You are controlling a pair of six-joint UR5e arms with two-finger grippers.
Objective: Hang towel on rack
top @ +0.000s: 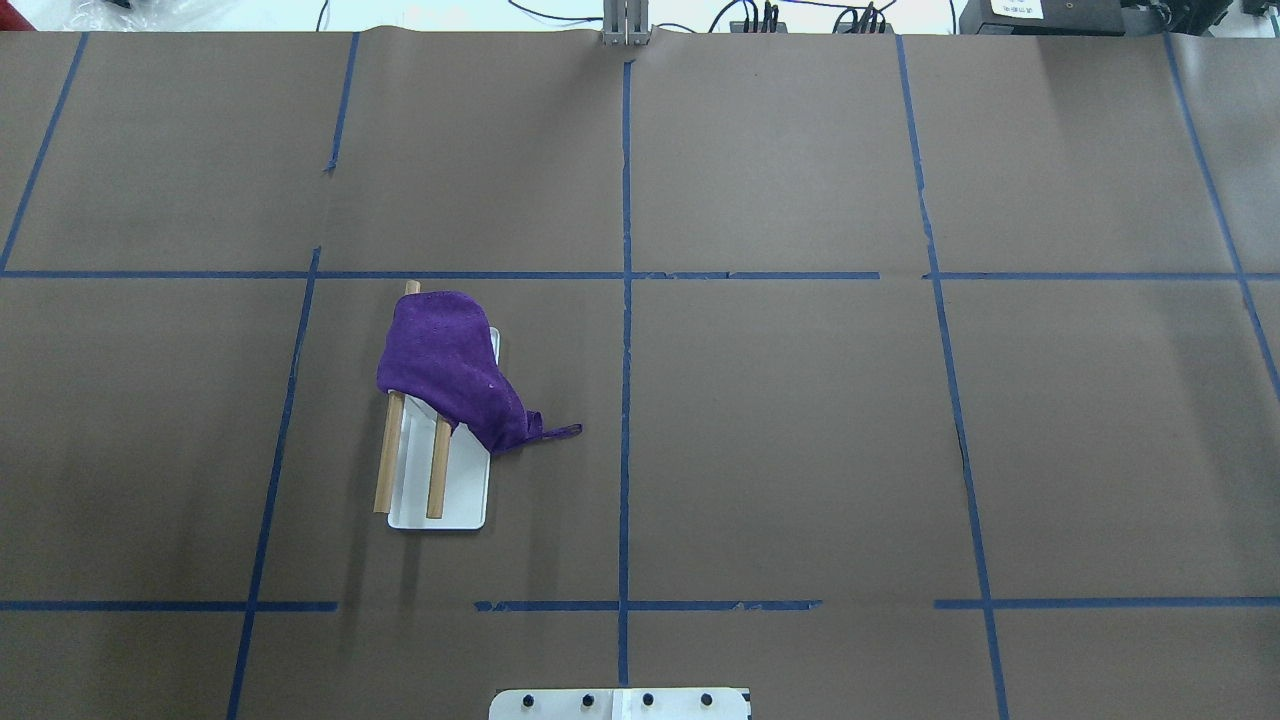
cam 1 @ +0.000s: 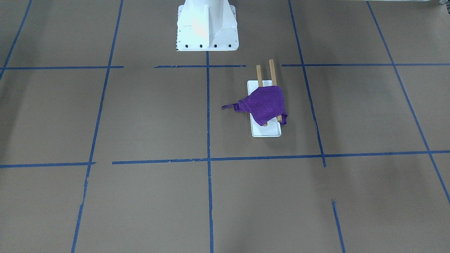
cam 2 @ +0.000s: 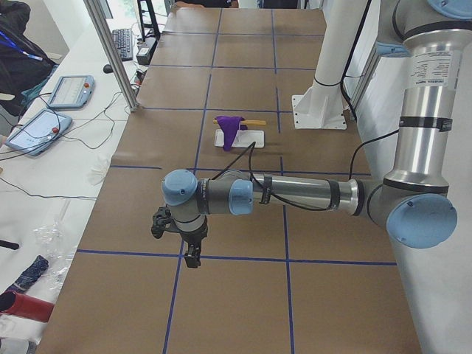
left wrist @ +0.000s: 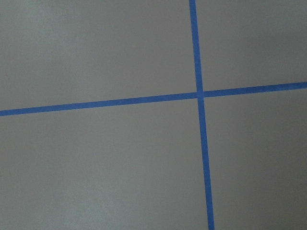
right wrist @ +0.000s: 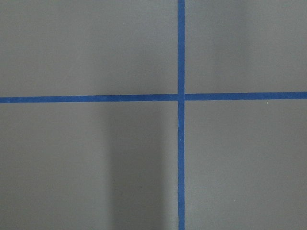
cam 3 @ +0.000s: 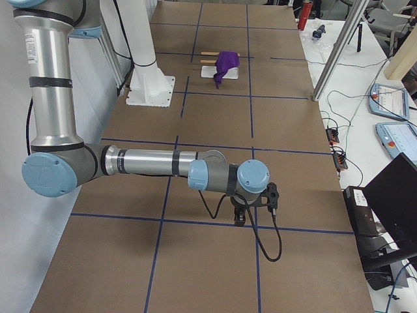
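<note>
Purple towel (cam 1: 265,103) draped across the rack (cam 1: 271,70), covering the end farthest from the robot
Its two dowels run lengthwise from robot to operators' side, on the left half of the table (cam 1: 140,116); a towel corner trails off the base plate (cam 1: 267,131) toward the table's middle. Left gripper (cam 2: 193,254) and right gripper (cam 3: 240,218) hang at opposite table ends, well apart from the rack; whether their fingers are parted, I cannot tell

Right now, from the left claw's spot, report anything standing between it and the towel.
Nothing visible does. The left claw hangs over the paper-covered table near its end, and only bare taped surface lies between it and the purple towel, which is draped across the rack.
</note>
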